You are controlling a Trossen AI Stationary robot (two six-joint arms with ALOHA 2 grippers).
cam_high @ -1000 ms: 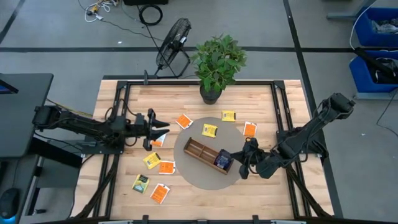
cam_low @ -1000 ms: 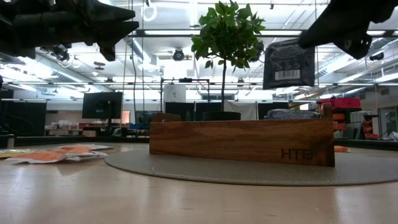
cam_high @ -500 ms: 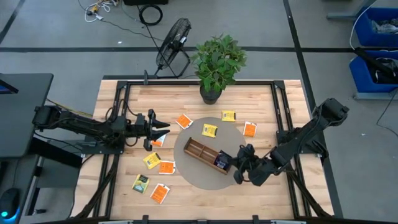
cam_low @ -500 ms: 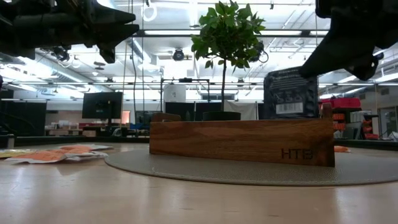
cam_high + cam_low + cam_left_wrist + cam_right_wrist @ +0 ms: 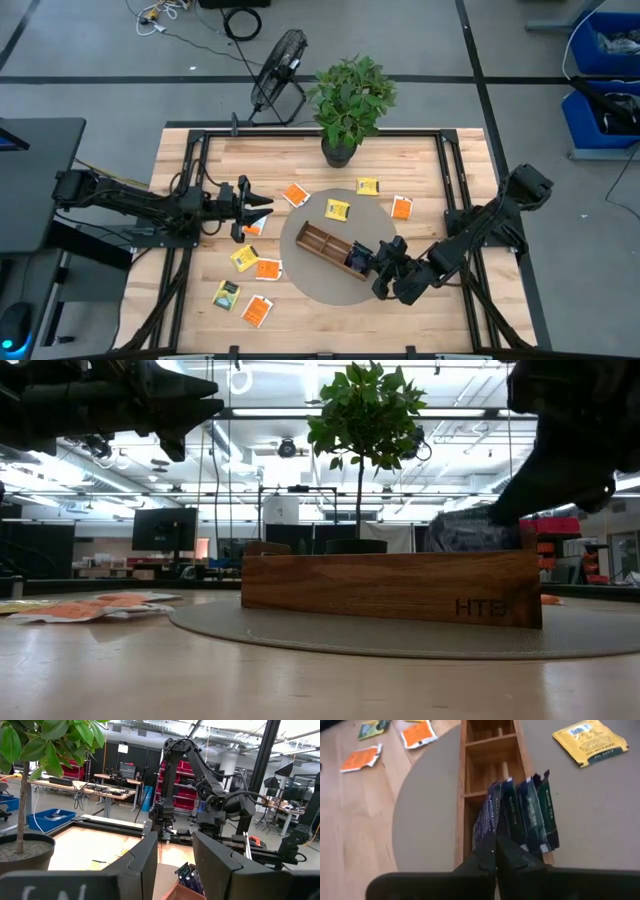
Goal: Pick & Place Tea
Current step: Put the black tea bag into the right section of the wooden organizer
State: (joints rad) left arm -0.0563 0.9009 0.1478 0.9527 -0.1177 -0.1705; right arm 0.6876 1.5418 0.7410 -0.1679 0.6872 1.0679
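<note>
The long brown wooden tray [image 5: 334,249] lies on a round grey mat [image 5: 310,281]. My right gripper [image 5: 373,266] is over the tray's right end, shut on a dark blue sachet [image 5: 489,822]. Several more dark blue sachets [image 5: 530,815] stand on edge beside that one in the end compartment. Loose on the table lie orange sachets [image 5: 294,194], yellow sachets [image 5: 336,209] and one yellow-green sachet [image 5: 226,295]. My left gripper [image 5: 262,210] hovers open above the table's left part, over an orange sachet [image 5: 254,227]. My right gripper pinches the dark blue sachet by its upper edge [image 5: 491,841] between the two fingers [image 5: 506,857]. The fingers slant down from the table's right. The sachet stands on edge, reaching down into the tray's end compartment beside the other blue sachets.
A potted plant [image 5: 344,110] stands at the table's far edge, and a fan [image 5: 279,72] sits on the floor beyond it. Two tray compartments [image 5: 487,750] hold nothing. In the low view the tray [image 5: 390,588] hides most of the blue sachets.
My right gripper has moved down and toward the table's left and near edge, to the tray's right end. The dark blue sachet, held clear above the tray a second ago, has sunk into the end compartment. The left arm has kept still.
</note>
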